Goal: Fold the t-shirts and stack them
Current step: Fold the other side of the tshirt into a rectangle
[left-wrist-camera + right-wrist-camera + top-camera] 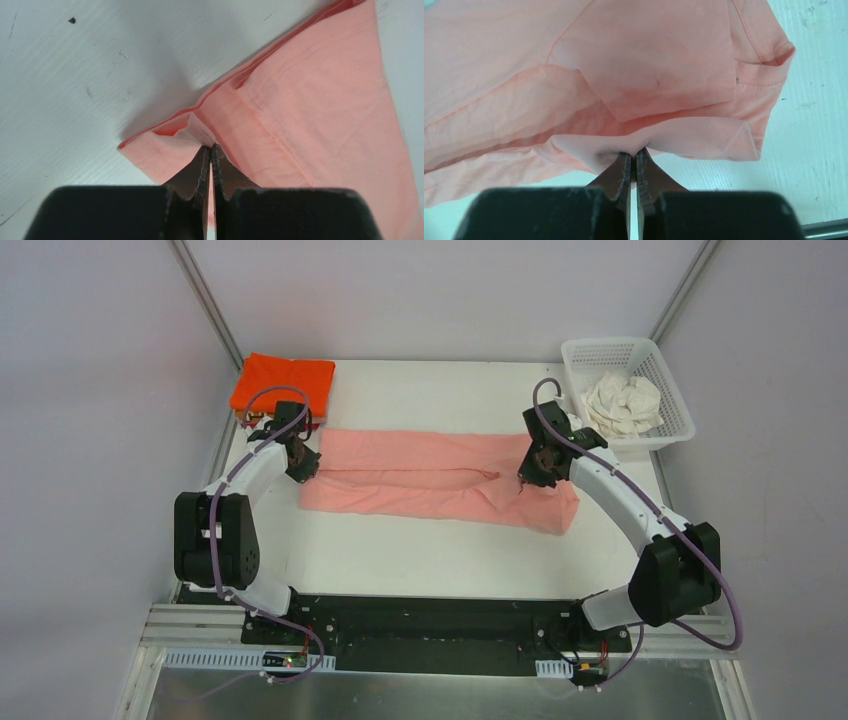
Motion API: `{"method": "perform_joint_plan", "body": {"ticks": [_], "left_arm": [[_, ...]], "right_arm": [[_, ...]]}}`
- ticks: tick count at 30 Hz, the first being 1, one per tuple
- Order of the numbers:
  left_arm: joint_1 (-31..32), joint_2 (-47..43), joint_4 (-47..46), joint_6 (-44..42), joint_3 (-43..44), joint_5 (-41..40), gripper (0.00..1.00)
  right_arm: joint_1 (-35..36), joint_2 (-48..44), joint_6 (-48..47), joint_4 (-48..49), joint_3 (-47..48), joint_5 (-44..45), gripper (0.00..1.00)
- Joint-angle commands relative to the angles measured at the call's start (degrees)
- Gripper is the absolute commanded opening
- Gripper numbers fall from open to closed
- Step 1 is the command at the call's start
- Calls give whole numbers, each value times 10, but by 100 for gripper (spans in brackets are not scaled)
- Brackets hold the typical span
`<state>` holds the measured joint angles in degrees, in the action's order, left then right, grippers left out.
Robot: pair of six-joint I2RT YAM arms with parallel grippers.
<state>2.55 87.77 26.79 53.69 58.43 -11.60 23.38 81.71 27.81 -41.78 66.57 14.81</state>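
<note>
No readable text, label, brand, number or sign shows in any view.

Near strip: the bare tabletop (420,560) between the pink t-shirt (420,475) and its near edge lets you pass from side to side.
Far strip: a bare band behind the pink t-shirt gives you a second lane.
Centre: the pink t-shirt spans the middle, pinched at its ends by the left fingers (197,175) and right fingers (621,175).
Far-left corner: the folded orange t-shirt (283,380) blocks you, just beside the left fingers.
Far-right corner: the basket (575,352) with a cream-white bundle (625,405) occupies it.
Flanks: the walls (100,390) close you in on both sides.
</note>
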Motion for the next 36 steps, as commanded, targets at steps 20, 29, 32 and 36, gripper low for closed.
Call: {"method": "perform_joint_plan", "body": {"ticks": [20, 29, 32, 36], "left_arm": [[-2, 137, -7, -50, 136, -11, 0], [-3, 192, -7, -60, 172, 3, 4], [-2, 192, -7, -59, 173, 2, 16], [-3, 184, -7, -60, 171, 1, 40]], "right_arm": [[-52, 134, -85, 1, 160, -34, 0], [-63, 240, -81, -44, 258, -34, 0], [-67, 270, -85, -48, 282, -36, 3], [-72, 319, -94, -54, 322, -39, 6]]}}
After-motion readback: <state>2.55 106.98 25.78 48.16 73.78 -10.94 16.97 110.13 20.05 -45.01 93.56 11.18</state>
